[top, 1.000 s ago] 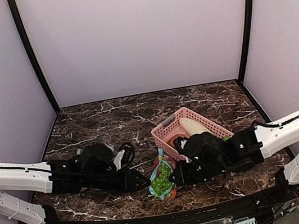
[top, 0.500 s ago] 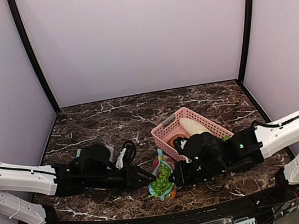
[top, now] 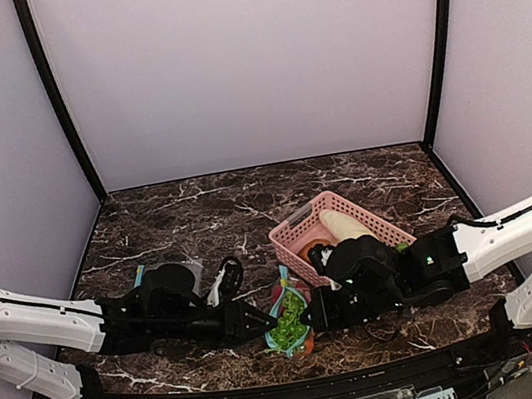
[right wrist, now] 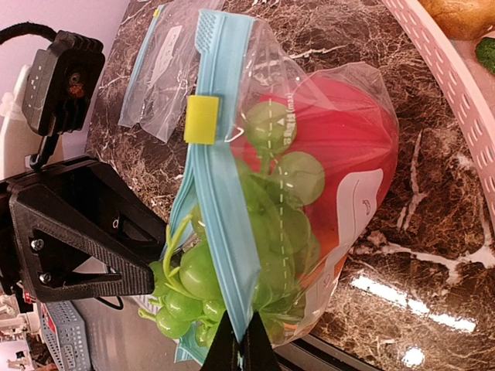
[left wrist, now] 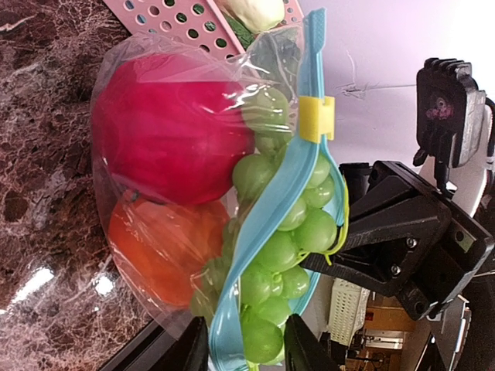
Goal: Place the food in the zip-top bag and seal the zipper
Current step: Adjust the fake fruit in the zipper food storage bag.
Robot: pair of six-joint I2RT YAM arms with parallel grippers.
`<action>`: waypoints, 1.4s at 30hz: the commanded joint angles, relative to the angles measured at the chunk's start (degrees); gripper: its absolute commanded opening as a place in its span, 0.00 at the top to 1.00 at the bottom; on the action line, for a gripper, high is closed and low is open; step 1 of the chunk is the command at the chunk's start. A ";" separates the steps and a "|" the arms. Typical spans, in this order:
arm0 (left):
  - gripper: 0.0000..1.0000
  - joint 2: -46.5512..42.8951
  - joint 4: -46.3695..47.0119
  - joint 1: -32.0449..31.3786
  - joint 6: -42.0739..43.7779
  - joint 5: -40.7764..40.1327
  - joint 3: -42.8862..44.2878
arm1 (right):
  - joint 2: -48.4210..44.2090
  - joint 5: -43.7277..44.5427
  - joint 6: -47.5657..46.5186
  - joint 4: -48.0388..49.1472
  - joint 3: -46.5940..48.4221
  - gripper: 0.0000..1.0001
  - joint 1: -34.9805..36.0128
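The zip-top bag (top: 287, 320) stands between my two grippers near the table's front edge. It holds a red fruit (left wrist: 170, 124), an orange fruit (left wrist: 162, 239) and a green grape bunch (left wrist: 286, 232). The grapes bulge out between the two sides of the light blue zipper (right wrist: 224, 209) at its near end. A yellow slider (right wrist: 203, 119) sits near the far end. My right gripper (right wrist: 240, 352) is shut on one zipper strip. My left gripper (left wrist: 244, 352) is open, its fingers on either side of the strip and the grapes.
A pink slatted basket (top: 295, 225) with pale and green produce stands just behind the bag. A second, empty clear bag (right wrist: 158, 69) lies flat to the left, beside my left arm (top: 152, 275). The table's front edge is close below the bag.
My left gripper has moved right, up to the bag, and now straddles its zipper end. The second bag has not moved. The right gripper has not moved.
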 commanded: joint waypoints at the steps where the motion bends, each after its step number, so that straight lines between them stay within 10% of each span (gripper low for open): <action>1: 0.70 0.47 2.99 0.24 -0.54 1.35 -0.54 | -0.12 -0.03 -0.21 2.21 0.93 1.00 0.60; 16: 0.98 2.02 -0.37 0.20 0.86 2.15 2.06 | -0.06 0.50 -0.21 2.32 0.67 1.00 0.66; 42: 0.99 19.63 -65.02 -12.40 19.87 -38.36 42.13 | 7.61 11.99 10.90 -15.86 13.17 1.00 3.92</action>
